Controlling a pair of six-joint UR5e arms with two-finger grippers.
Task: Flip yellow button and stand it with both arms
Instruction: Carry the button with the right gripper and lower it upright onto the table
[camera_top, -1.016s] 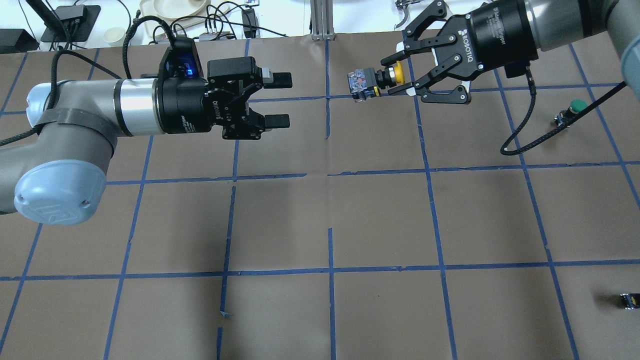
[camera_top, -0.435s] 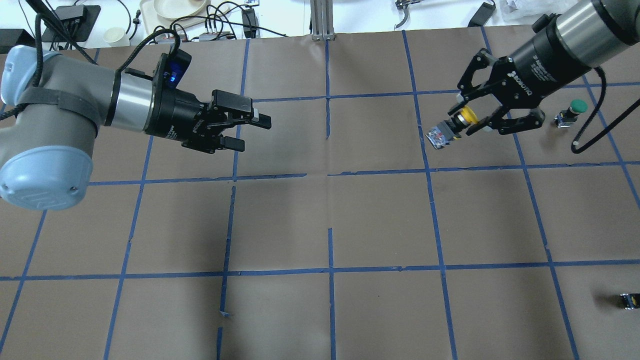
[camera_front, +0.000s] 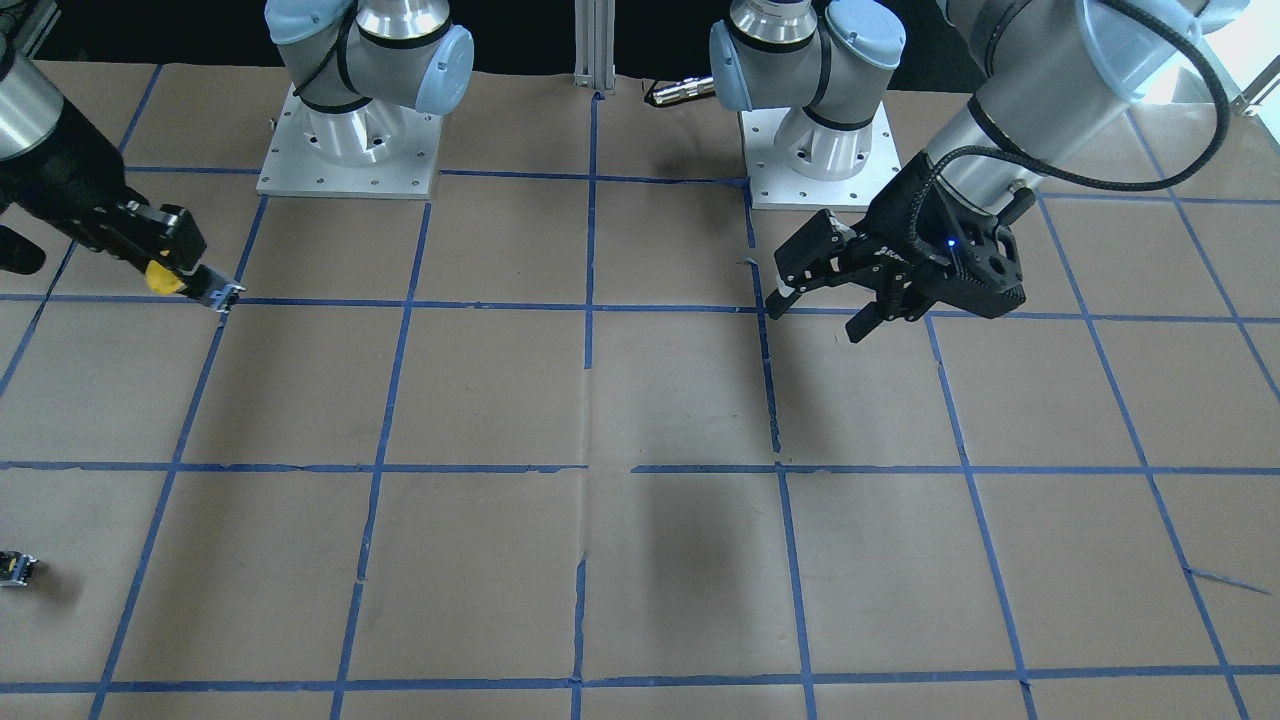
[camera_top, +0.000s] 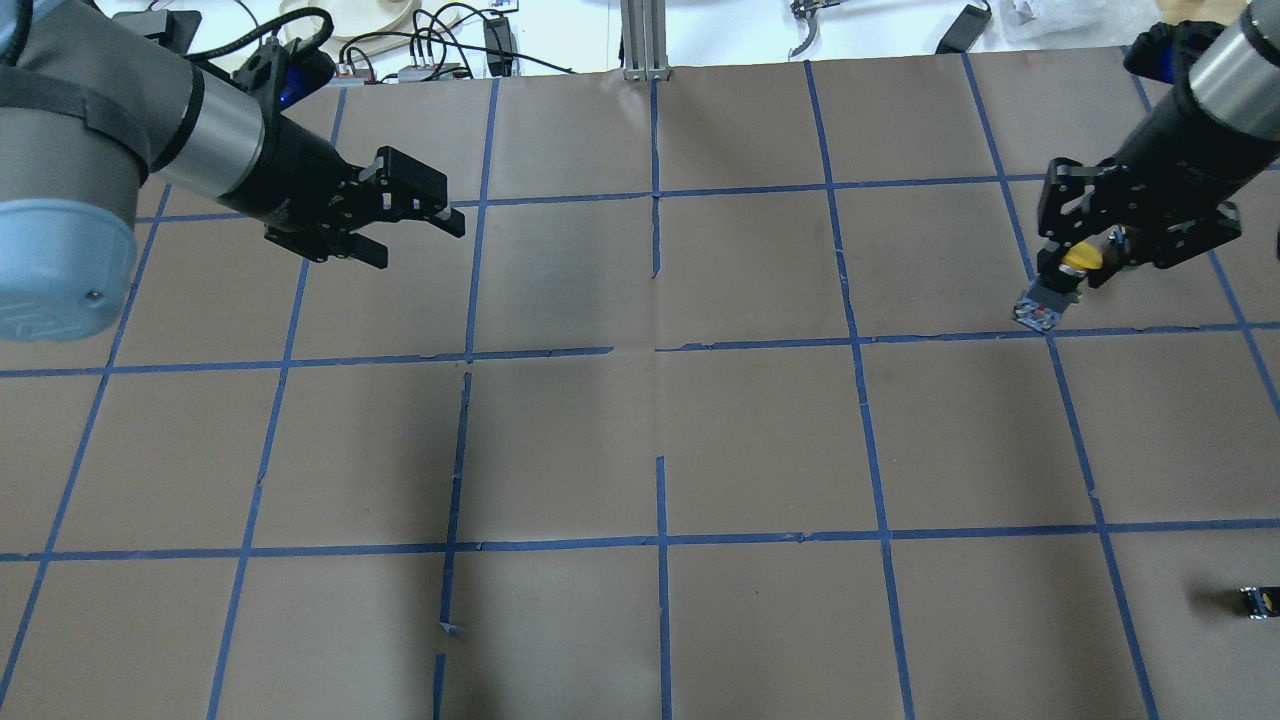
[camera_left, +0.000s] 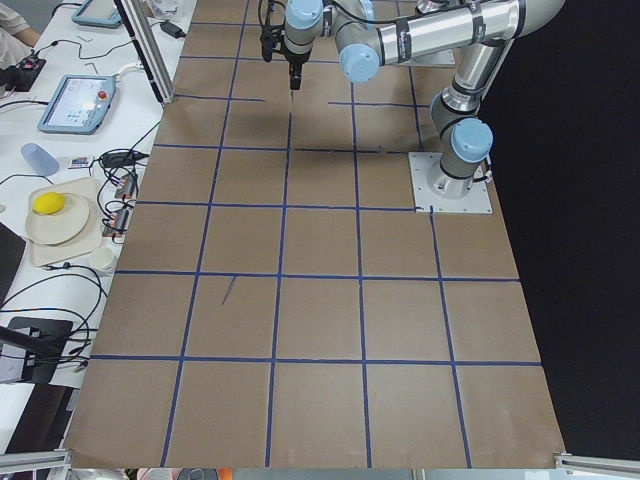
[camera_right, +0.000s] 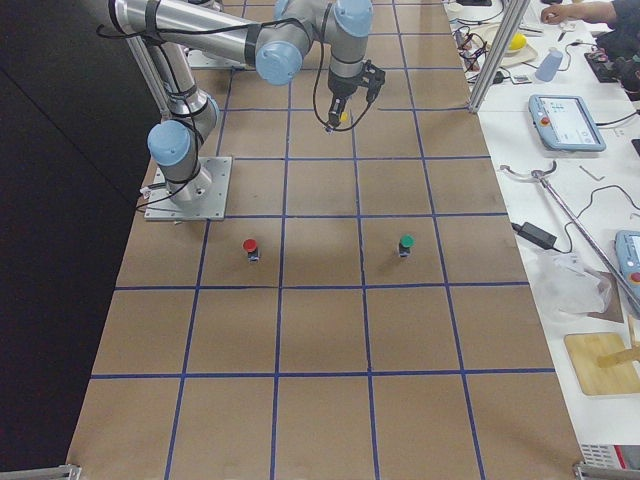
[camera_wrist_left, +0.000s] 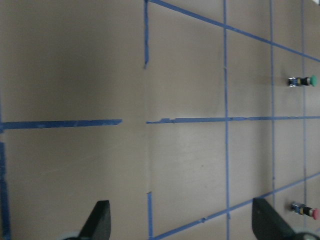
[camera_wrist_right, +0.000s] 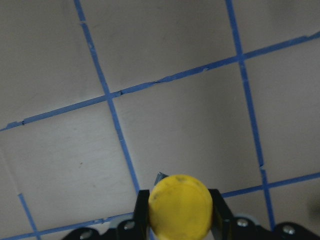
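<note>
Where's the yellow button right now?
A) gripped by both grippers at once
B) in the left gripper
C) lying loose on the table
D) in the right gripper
D: the right gripper is shut on the yellow button at its cap end, while the left gripper is open and empty, far off.

Right gripper, over the table's far right part in the overhead view, holds the yellow button with its cap uppermost. Left gripper hangs far left, well apart. Red push-button stands near right. Toward the right end stand the robot-side push-button and the operator-side push-button, apart from each other.
</note>
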